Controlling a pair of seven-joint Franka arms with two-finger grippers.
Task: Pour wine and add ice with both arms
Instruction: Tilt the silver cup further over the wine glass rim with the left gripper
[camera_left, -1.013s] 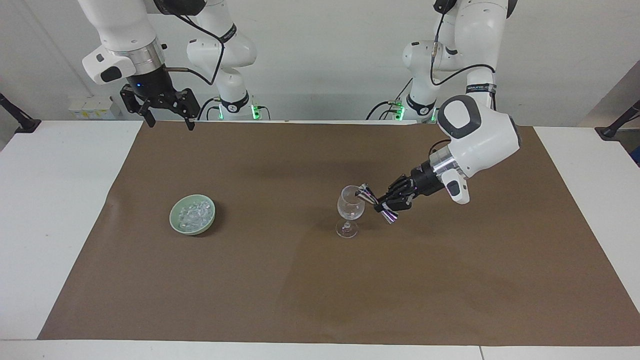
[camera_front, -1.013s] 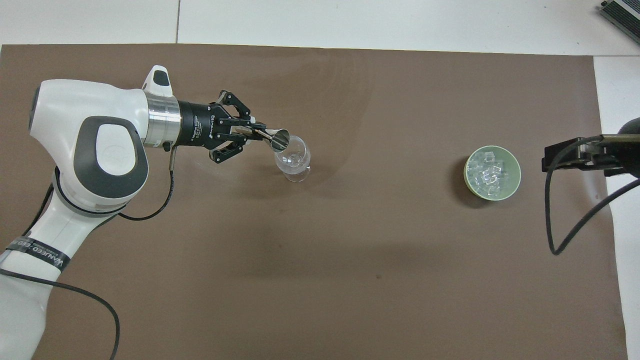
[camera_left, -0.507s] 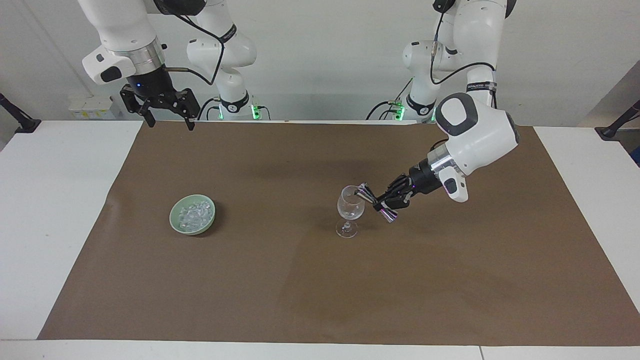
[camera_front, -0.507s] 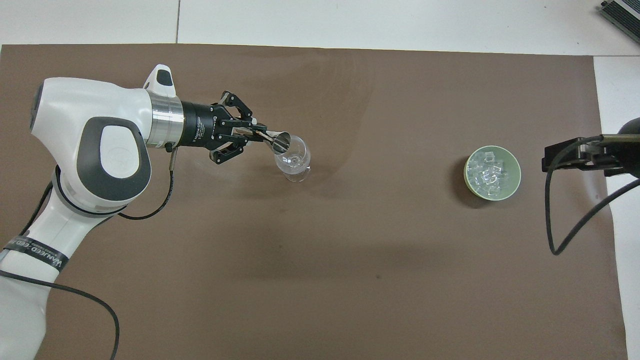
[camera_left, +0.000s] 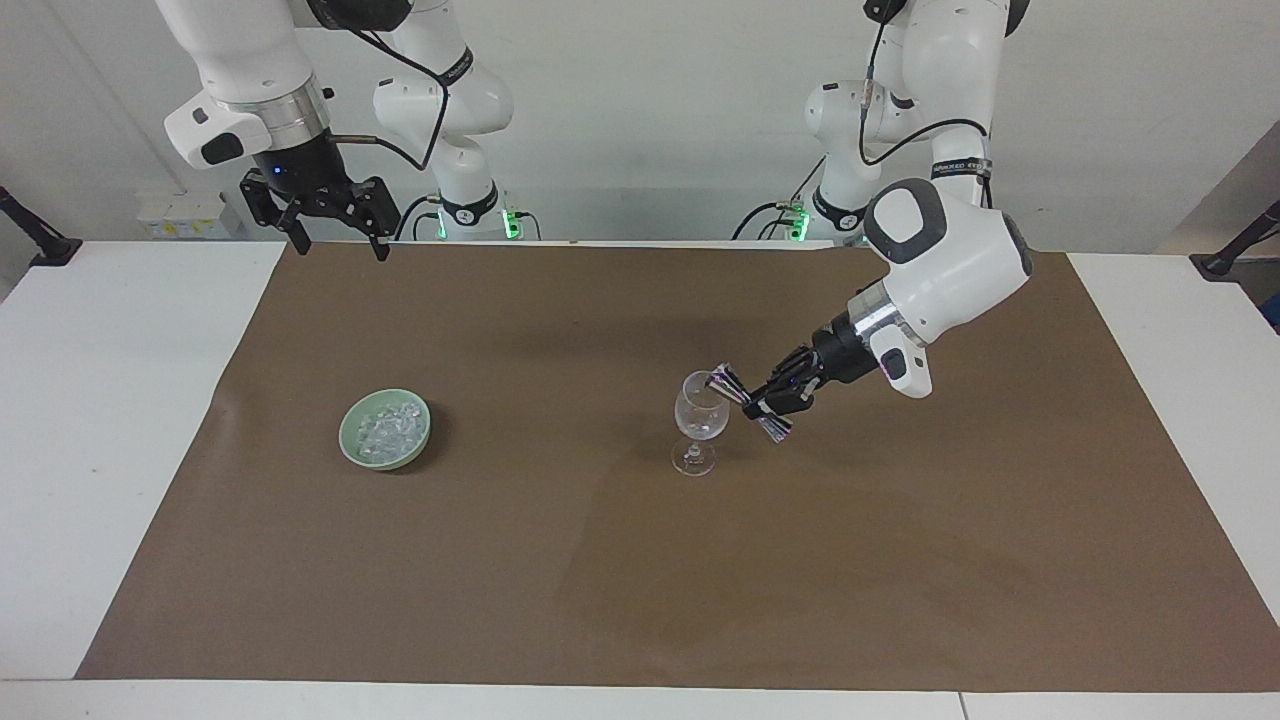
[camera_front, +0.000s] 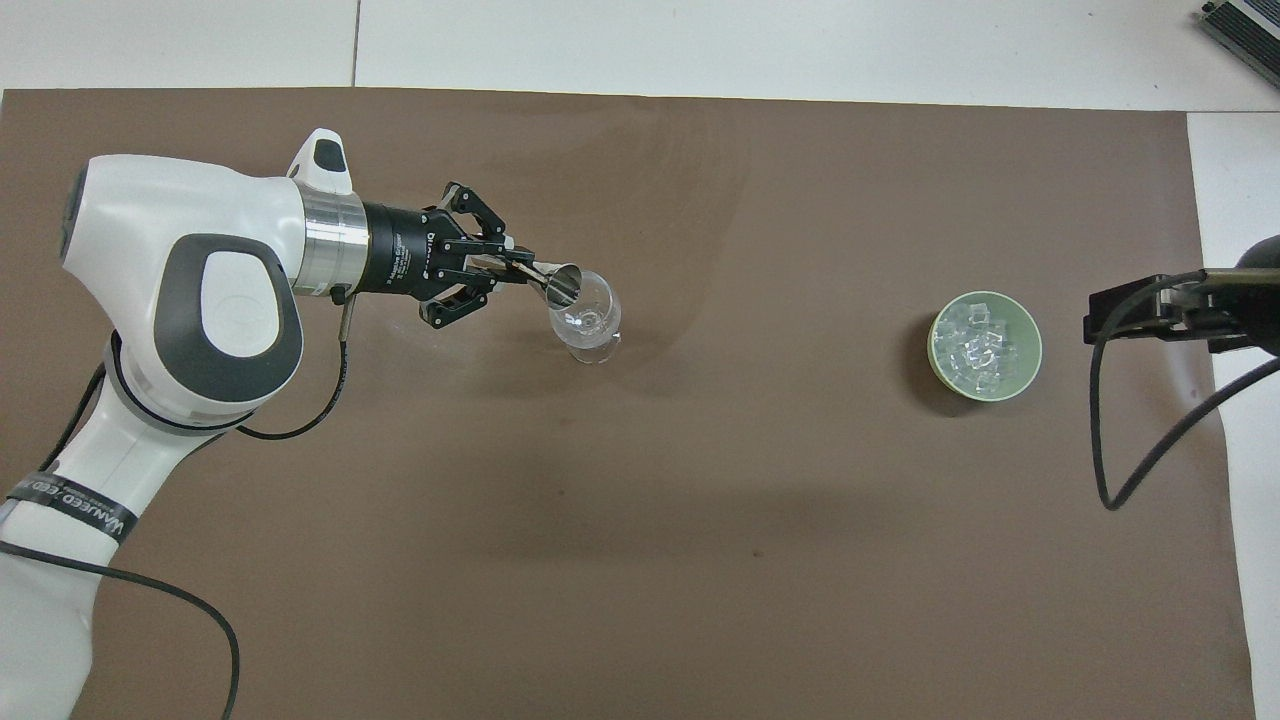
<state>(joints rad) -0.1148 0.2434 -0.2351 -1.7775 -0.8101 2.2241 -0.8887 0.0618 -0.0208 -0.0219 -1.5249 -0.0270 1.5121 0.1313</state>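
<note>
Metal jigger (camera_left: 748, 404), pinched in the left claw (camera_left: 766, 404), should tip slowly, lip over the wine glass (camera_left: 699, 418), while the spread right claw (camera_left: 336, 232) waits.

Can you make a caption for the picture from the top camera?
Left gripper tips a metal jigger over the wine glass while ice waits in its green bowl.

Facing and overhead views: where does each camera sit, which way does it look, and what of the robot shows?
Facing view: high across the table, looking at both arms; left gripper tips a metal jigger at the wine glass; right gripper waits, open.
Overhead view: above the robots' end, looking steeply down; left arm shows, right gripper at the edge.
Shared: glass, jigger, green bowl of ice, mirrored.
</note>
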